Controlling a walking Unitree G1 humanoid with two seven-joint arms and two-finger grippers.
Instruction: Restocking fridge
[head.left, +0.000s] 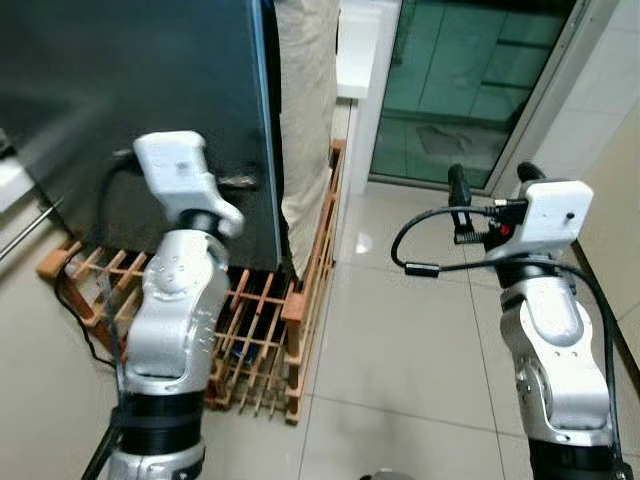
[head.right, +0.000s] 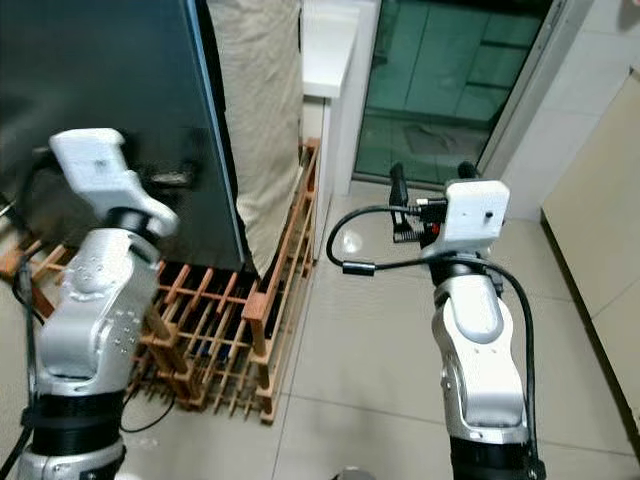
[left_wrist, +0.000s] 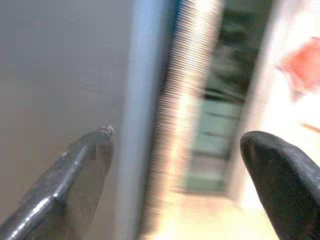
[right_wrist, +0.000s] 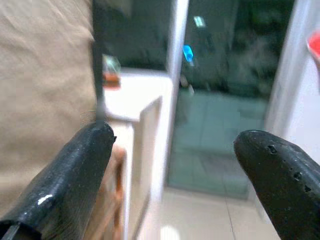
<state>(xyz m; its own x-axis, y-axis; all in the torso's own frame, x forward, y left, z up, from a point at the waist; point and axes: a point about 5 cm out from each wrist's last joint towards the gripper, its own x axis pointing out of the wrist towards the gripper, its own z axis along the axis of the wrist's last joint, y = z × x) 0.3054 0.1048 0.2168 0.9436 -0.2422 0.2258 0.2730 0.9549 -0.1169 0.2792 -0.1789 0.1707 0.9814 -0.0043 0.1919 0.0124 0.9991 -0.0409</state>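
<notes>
i see my left hand (left_wrist: 175, 165) raised at the dark, smooth fridge (head.left: 120, 110) door's edge, fingers apart. my right hand (right_wrist: 175, 165) is held up well right of the fridge, fingers apart. a slatted wooden rack (head.left: 270, 330) sits under the fridge.

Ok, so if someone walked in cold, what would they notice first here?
Probably the big dark fridge door at upper left, with the left gripper raised at its edge, fingers apart. Next, the wooden rack on the tiled floor beneath it, and the right gripper lifted, open, toward the glass door.
</notes>
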